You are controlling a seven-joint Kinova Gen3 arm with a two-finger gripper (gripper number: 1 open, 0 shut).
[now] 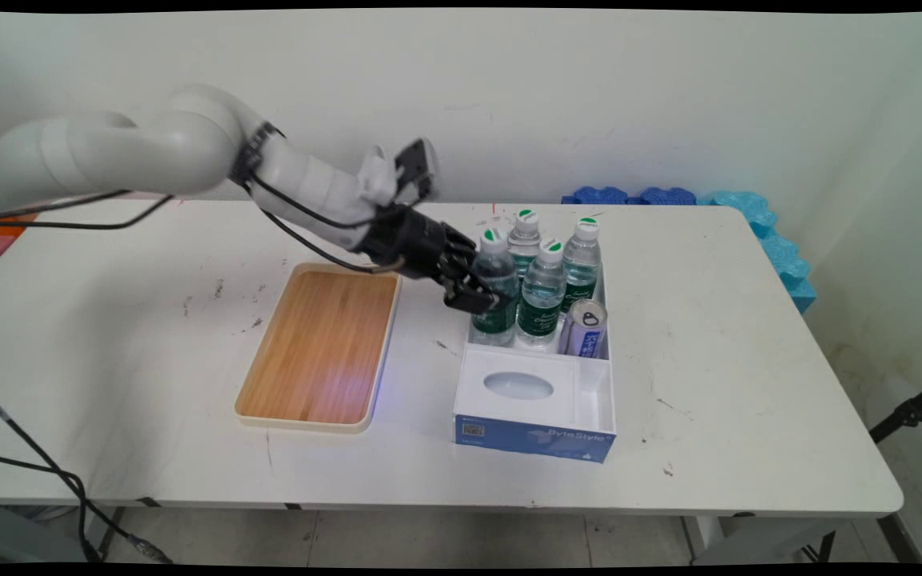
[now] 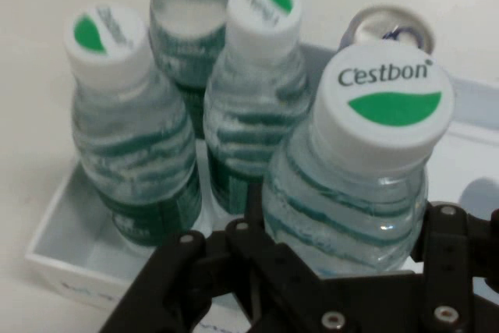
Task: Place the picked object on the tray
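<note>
Tissue box (image 1: 537, 404): nearest the camera, a white box with a blue front face and an oval opening on top, lying on the white table (image 1: 749, 360) and filling the near end of a white bin (image 1: 607, 376).
Wooden tray (image 1: 321, 344): left of the bin and apart from it, a rectangular tray with a cream rim and a wood-grain floor, lying flat.
Can (image 1: 583, 326): in the far part of the bin on the right side, just behind the tissue box, leaning; in the hand view its silver top (image 2: 387, 27) peeks out behind the bottle caps.
Water bottles: four clear bottles with dark green labels and white caps marked green stand upright together in the far part of the bin. The nearest pair are the left front bottle (image 1: 496, 288) and the middle bottle (image 1: 543, 294); behind them stand the back bottle (image 1: 523, 240) and the right bottle (image 1: 582, 260).
Gripper (image 1: 477, 296): black, reaching in from the left and slanting downward, at the body of the left front bottle. In the hand view that bottle (image 2: 351, 185), its cap reading "Cestbon", sits between the black links (image 2: 257, 278); whether the fingers press it or stand off cannot be told.
Arm (image 1: 149, 152): white, stretching from the left edge with black cables hanging below.
Foam blocks (image 1: 749, 212): blue, at the table's far right edge, by the wall.
</note>
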